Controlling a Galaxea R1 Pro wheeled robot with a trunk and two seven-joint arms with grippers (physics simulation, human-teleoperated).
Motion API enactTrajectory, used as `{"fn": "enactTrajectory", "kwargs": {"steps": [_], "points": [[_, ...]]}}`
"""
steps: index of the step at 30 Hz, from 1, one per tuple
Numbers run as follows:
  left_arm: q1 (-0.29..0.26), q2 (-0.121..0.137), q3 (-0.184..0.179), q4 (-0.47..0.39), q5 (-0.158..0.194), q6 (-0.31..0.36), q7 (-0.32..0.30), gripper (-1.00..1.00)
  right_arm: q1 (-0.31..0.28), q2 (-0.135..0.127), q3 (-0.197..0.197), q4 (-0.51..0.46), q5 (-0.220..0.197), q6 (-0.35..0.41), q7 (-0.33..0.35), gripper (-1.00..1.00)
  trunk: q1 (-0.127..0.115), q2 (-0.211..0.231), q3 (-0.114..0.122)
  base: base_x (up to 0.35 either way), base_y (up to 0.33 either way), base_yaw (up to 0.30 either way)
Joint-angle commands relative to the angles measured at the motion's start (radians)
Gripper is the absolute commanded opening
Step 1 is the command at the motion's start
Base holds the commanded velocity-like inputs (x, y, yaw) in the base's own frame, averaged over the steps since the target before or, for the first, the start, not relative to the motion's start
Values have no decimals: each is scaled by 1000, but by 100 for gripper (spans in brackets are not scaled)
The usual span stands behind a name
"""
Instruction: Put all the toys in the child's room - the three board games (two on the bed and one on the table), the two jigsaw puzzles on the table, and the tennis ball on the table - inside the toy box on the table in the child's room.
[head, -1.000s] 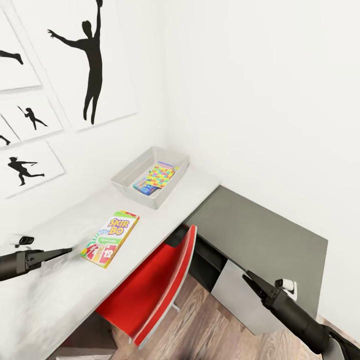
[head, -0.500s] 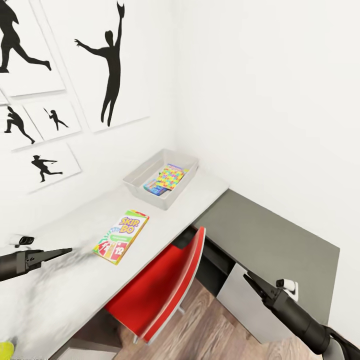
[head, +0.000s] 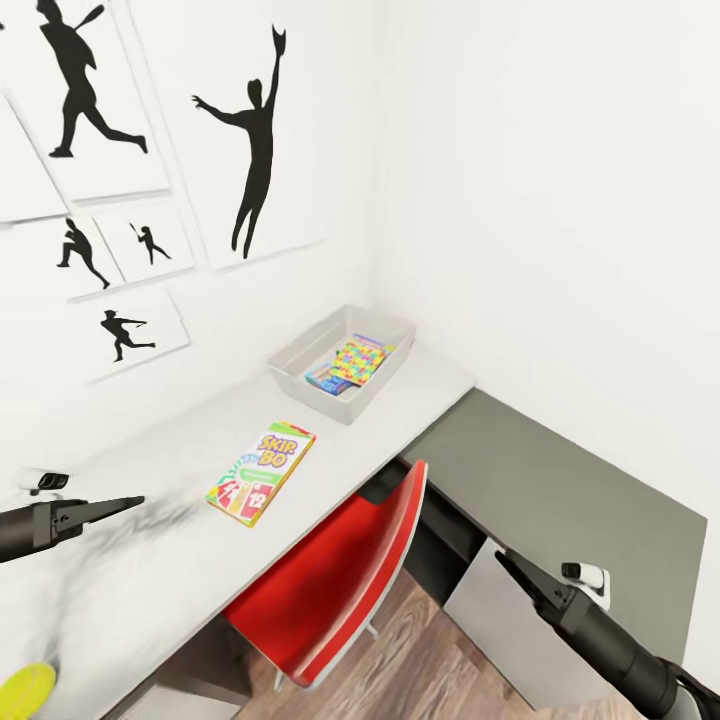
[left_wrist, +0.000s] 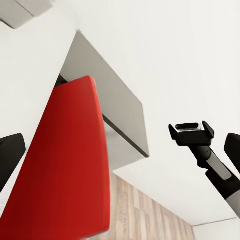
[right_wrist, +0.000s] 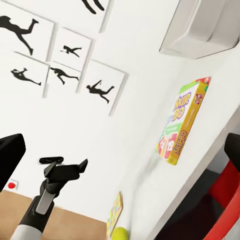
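The toy box (head: 300, 352) stands at the far end of the table (head: 150, 570), against the wall. In it lie a multicoloured jigsaw puzzle (head: 360, 357) and a blue board game (head: 327, 379). A Skip-Bo board game (head: 261, 472) lies flat mid-table, also seen as Skip-Bo (right_wrist: 182, 125). The tennis ball (head: 24, 690) sits at the table's near end, next to a thin puzzle square (right_wrist: 114, 215) and seen again as the ball (right_wrist: 120, 233). My left gripper (head: 130, 503) hovers open over the table, short of Skip-Bo. My right gripper (head: 506, 561) hangs open and empty beside the chair.
A red chair (head: 330, 590) is tucked under the table's front edge. A lower dark-grey side desk (head: 560, 490) runs along the right wall. Black silhouette pictures (head: 250, 150) hang on the wall behind the table. Wood floor (head: 420, 660) lies below.
The whole view has swung left, so the toy box, Skip-Bo and chair sit further right in the picture. The tennis ball has come into view at the lower left. Both arms keep their pose.
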Motion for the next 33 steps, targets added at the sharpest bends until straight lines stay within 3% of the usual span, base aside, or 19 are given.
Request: {"fn": "enactTrajectory", "kwargs": {"steps": [1, 19, 33], "points": [[-1, 0, 0, 0, -1, 11, -4, 100, 0, 0, -4, 0, -2, 6, 4, 100, 1, -2, 0, 0, 0, 130], [-1, 0, 1, 0, -2, 11, -4, 100, 7, -5, -52, -1, -7, 3, 40, 100, 1, -2, 27, 0, 0, 127], [-1, 0, 1, 0, -1, 10, -4, 100, 8, -5, -60, -3, -6, -2, 61, 100, 1, -2, 50, 0, 0, 29]]}}
